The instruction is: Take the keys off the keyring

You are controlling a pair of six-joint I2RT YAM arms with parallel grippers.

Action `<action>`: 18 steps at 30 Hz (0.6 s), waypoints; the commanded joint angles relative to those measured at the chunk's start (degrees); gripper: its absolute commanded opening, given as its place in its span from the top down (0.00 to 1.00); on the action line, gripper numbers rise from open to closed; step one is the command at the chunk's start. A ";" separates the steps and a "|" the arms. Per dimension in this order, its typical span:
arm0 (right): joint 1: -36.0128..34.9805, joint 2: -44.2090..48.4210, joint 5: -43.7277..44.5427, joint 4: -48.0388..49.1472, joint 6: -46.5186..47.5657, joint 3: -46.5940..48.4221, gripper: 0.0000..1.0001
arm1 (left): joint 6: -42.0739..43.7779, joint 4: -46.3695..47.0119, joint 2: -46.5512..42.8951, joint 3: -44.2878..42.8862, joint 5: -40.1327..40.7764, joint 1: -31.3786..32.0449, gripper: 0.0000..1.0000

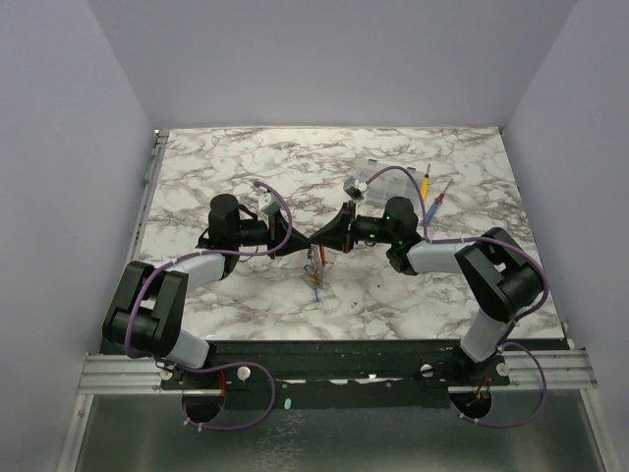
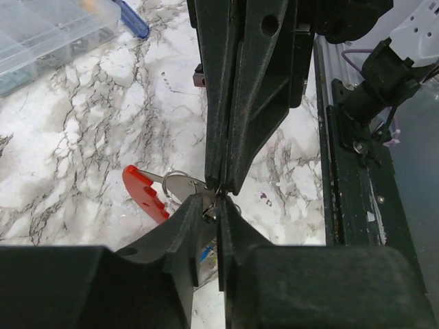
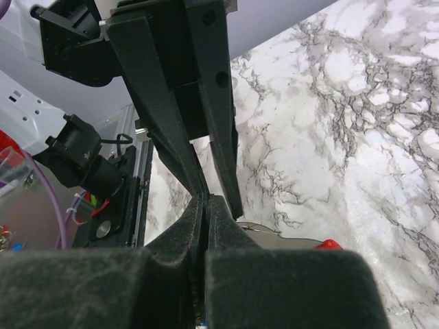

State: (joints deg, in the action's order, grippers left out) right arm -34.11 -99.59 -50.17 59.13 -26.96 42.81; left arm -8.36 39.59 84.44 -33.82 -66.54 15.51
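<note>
My left gripper point(image 1: 309, 242) and right gripper point(image 1: 326, 239) meet tip to tip above the middle of the table. The right one is shut on the thin wire keyring point(image 2: 217, 197), and the left one is still closing on it. In the left wrist view my left gripper point(image 2: 217, 203) faces the right fingers point(image 2: 236, 103) coming from above. A silvery key and ring loop point(image 2: 180, 185) with a red plastic piece point(image 2: 143, 192) hang beside the tips. The keys point(image 1: 314, 261) dangle under the grippers. The right wrist view shows my right gripper point(image 3: 206, 201), a silvery key point(image 3: 274, 229) and a red tip point(image 3: 329, 243).
A small blue-headed piece point(image 1: 316, 292) hangs with the keys below the grippers. A clear plastic box point(image 1: 369, 175) sits at the back and also shows in the left wrist view point(image 2: 48, 34). A yellow-handled screwdriver point(image 1: 426, 182) and a blue-handled screwdriver point(image 1: 439, 202) lie at the back right.
</note>
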 commanded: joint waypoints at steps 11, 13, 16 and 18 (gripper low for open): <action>1.82 -0.88 -4.31 3.12 -2.23 0.99 0.84 | -5.84 4.61 -0.24 -0.01 1.99 0.32 1.00; 2.95 -0.67 -6.50 0.10 -1.17 1.90 0.64 | -6.33 4.49 -0.13 -0.01 2.55 0.32 1.00; 5.02 0.58 -9.34 -8.61 4.00 3.41 0.50 | -6.21 2.89 -0.24 -0.29 3.35 0.33 1.00; 5.93 1.48 -11.42 -18.63 11.28 5.70 0.49 | -4.82 0.22 -0.33 -1.11 3.68 0.36 1.00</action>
State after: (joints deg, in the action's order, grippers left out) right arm -30.17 -99.79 -55.55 55.81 -26.26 44.56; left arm -13.93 41.36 84.44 -33.82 -64.60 15.86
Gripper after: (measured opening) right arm 0.497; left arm 0.019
